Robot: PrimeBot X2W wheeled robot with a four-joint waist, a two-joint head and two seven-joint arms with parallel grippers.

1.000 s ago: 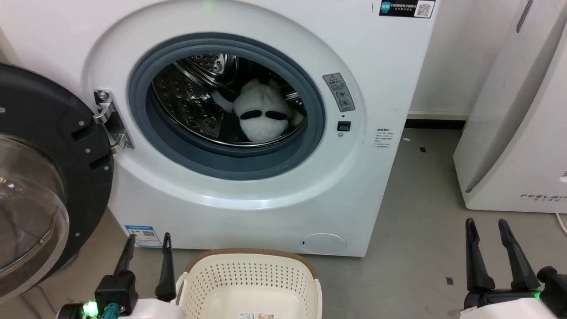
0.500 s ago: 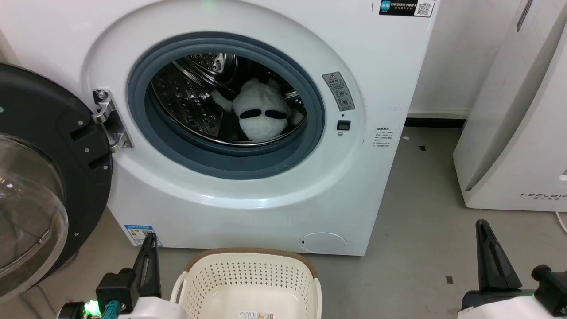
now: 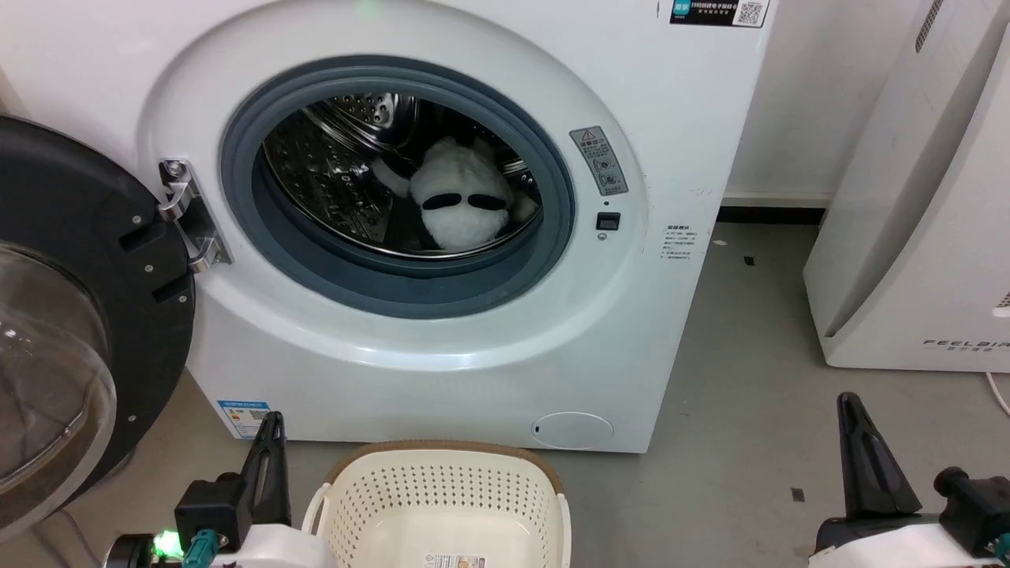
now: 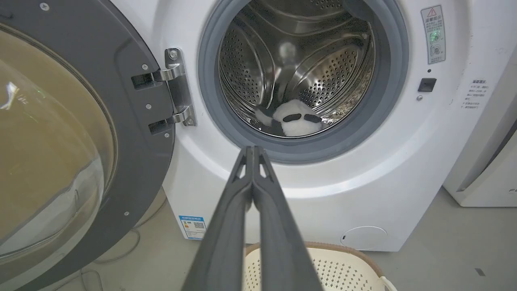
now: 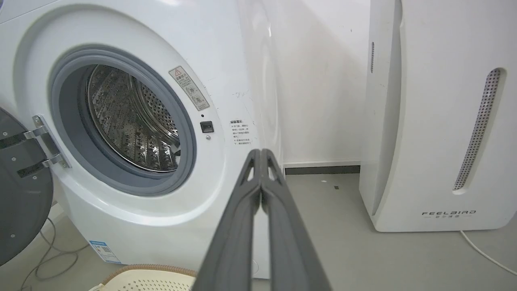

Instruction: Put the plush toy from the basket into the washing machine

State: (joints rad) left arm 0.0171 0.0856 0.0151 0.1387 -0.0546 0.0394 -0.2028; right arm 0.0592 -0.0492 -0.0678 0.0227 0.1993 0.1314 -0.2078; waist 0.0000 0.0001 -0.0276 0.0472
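Plush toy (image 3: 461,217) in washing machine (image 3: 671,118); left gripper (image 3: 272,430), right gripper (image 3: 851,409) outside, pressed together.

Fluffy plush toy (image 3: 458,201); shiny perforated steel drum (image 4: 258,60); perforated plastic basket (image 3: 442,493).

FEELBIRD is showing low on the white appliance (image 5: 428,121). The washing machine (image 3: 442,379) is carrying a warning-triangle sticker (image 3: 599,160) and a blue label (image 3: 244,416), their print too small to read.

Basket (image 3: 443,483), washing machine (image 3: 442,379) on floor (image 3: 734,379)
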